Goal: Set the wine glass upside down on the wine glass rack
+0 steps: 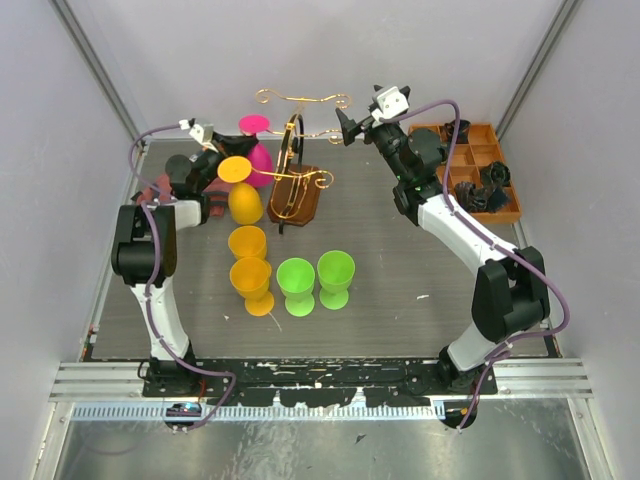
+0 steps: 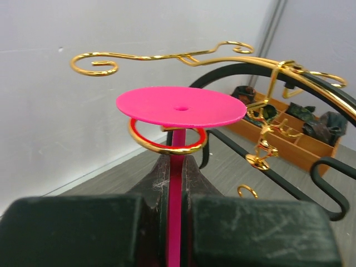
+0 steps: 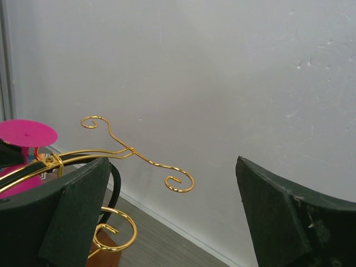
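Top external view: the rack (image 1: pixel 298 195) stands far centre on the grey surface (image 1: pixel 400 290). At the rack's left side the pink glass (image 2: pixel 181 105) is upside down, foot just over a gold curl, stem passing through it. The left gripper (image 2: pixel 176 172) is clenched on that stem below the curl. The right gripper (image 3: pixel 172 167) hovers released beside the rack's right scroll.

Top cam looks down on my table (image 1: pixel 400 320) from above/behind me. Both wrist cams sit close, facing back wall (image 3: pixel 250 83); all 3 share gold rack (image 2: pixel 167 148).
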`<state>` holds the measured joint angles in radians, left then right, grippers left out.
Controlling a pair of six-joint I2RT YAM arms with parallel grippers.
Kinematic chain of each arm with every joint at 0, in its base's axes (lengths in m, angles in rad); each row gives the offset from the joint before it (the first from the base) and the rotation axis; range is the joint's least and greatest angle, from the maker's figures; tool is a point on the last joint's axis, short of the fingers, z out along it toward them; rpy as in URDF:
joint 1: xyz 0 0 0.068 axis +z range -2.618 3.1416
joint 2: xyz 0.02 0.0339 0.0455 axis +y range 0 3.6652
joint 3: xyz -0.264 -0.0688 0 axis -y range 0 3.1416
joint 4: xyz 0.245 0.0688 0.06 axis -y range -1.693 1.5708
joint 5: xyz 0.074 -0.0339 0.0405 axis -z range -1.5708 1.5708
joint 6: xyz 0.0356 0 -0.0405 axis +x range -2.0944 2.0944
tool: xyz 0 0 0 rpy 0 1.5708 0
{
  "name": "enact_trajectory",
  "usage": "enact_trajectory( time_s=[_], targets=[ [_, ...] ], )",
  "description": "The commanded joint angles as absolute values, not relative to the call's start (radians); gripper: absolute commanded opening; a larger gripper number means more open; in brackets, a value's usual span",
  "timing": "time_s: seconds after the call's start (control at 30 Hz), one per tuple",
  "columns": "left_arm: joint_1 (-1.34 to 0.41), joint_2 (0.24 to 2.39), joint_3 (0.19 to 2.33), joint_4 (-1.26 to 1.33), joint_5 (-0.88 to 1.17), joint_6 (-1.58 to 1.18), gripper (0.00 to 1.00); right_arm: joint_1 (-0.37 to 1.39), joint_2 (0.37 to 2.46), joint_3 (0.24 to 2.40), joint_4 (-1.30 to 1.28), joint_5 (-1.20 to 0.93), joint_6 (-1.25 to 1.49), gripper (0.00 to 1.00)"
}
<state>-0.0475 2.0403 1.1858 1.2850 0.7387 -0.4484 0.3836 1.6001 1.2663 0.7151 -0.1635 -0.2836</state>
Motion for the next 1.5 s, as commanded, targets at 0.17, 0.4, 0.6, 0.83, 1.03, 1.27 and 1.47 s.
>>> enact_trajectory(
  time_s=[0.17,0.4,0.6,0.83,1.03,1.27,1.47],
  targets=[
    [-0.045,2.048,1.166,1.327,0.521,-0.356,0.00,0.378,1.598,1.305,0.743,-0.179,-0.276,1.00],
    [-0.034,2.003,1.074,1.387,0.494,-0.335,0.00,0.377,1.613,1.319,0.732,-0.184,-0.278,1.00],
    [-0.033,1.964,1.040,1.384,0.530,-0.332,0.00,0.376,1.627,1.325,0.732,-0.189,-0.276,1.00],
    [-0.045,1.937,1.031,1.303,0.617,-0.281,0.03,0.371,1.645,1.328,0.735,-0.194,-0.272,1.00],
    [-0.052,1.938,1.027,1.291,0.626,-0.277,0.44,0.365,1.655,1.326,0.736,-0.198,-0.260,1.00],
    [-0.030,1.916,0.995,1.232,0.576,-0.231,0.62,0.359,1.660,1.319,0.733,-0.199,-0.249,1.00],
    [0.045,1.898,0.943,1.248,0.509,-0.284,0.67,0.349,1.666,1.328,0.717,-0.193,-0.231,1.00]
  ],
)
